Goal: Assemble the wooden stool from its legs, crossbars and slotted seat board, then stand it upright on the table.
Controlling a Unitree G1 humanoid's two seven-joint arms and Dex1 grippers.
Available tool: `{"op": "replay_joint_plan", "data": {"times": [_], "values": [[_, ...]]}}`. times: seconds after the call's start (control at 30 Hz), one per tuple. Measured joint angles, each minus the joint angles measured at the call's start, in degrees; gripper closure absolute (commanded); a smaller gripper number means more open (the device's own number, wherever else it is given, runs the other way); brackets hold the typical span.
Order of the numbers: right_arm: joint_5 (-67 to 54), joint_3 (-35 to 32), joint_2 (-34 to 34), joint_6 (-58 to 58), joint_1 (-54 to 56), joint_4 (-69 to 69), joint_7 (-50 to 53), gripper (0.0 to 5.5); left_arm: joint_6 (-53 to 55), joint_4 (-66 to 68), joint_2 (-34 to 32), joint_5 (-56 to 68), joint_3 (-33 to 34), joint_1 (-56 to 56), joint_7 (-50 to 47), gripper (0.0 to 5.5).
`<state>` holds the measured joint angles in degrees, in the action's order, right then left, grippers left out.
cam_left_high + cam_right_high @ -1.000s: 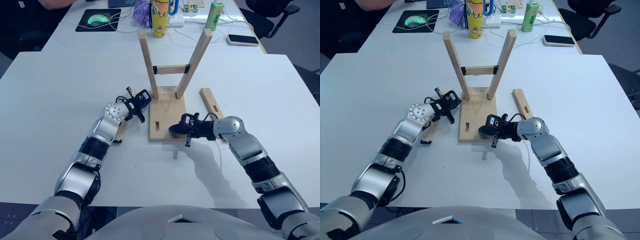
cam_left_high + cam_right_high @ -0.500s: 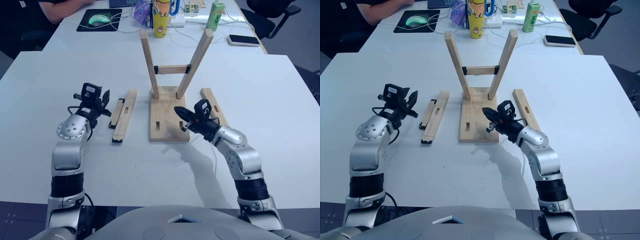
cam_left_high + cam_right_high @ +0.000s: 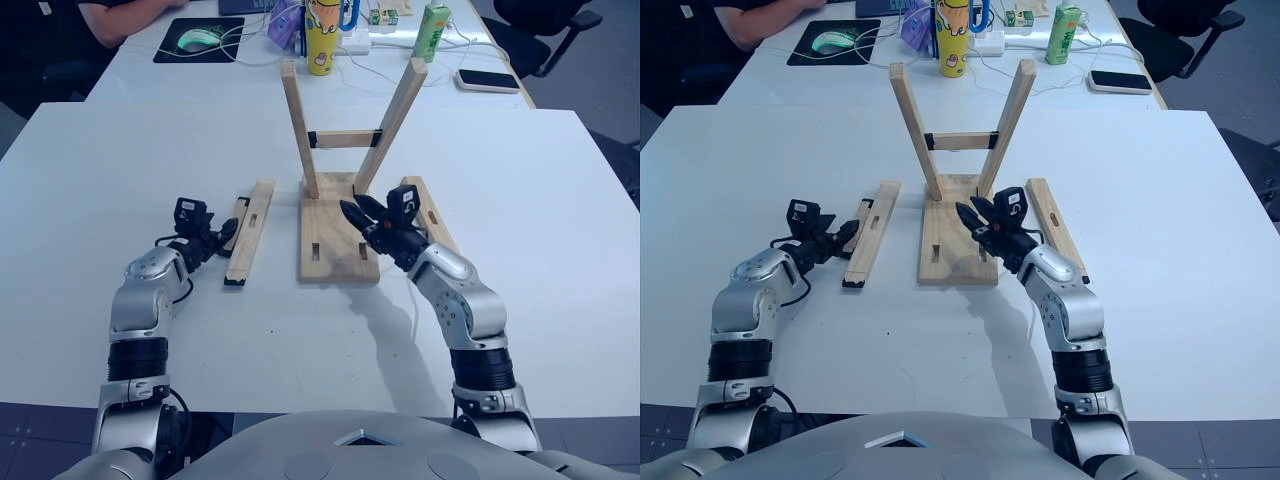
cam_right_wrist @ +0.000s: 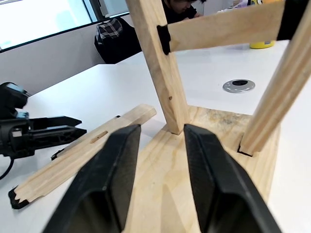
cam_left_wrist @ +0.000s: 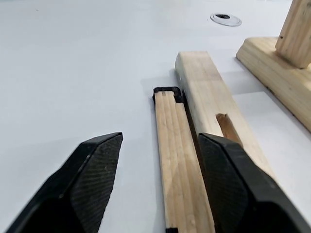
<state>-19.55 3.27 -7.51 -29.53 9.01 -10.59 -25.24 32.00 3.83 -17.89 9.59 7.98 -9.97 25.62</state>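
Observation:
The slotted seat board [image 3: 322,248] lies flat mid-table. Two legs [image 3: 297,125] stand in its far end, splayed and joined by a crossbar [image 3: 345,139]. A loose leg [image 3: 252,229] and a thin crossbar [image 3: 234,224] lie left of the board; another loose leg [image 3: 428,208] lies on its right. My left gripper [image 3: 226,232] is low and open at the thin crossbar's near end [image 5: 182,160], fingers [image 5: 92,184] either side of it. My right gripper [image 3: 356,213] hovers open over the board [image 4: 228,126], pointing at the standing leg's base [image 4: 163,63].
A second table behind holds a yellow cup [image 3: 321,35], a green carton [image 3: 430,30], a phone [image 3: 485,78] and a mouse on a pad [image 3: 195,40]. A round cable grommet [image 5: 226,19] sits in the tabletop. Bare table lies along the left, right and front.
The left gripper swung out left, then came back to the loose crossbar and leg. The right gripper rose from the board's near right edge and moved toward the standing legs' base.

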Motion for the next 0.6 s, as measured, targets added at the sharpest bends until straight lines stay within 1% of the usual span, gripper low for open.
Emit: {"op": "replay_joint_plan", "data": {"times": [0.27, 0.43, 0.57, 0.6], "values": [[0.0, 0.1, 0.4, 0.0, 0.1, 0.2, 0.1, 3.90, 0.4, 2.6, -0.6, 0.5, -1.3, 0.0, 1.0, 2.60], [0.1, 0.6, 0.5, -0.1, 0.1, 0.7, 0.1, 3.90, 1.9, 2.9, -2.2, 0.3, -2.6, -1.0, 1.4, 2.60], [0.4, 1.1, 0.4, -0.1, 0.1, 1.1, 0.6, 3.88, 5.3, 3.6, -2.7, 0.5, -2.5, -3.1, -0.2, 3.07], [0.5, 1.2, 0.5, -0.1, 0.2, 1.1, 0.8, 3.88, 6.1, 4.0, -2.8, 0.5, -2.1, -3.6, -0.6, 3.29]]}}
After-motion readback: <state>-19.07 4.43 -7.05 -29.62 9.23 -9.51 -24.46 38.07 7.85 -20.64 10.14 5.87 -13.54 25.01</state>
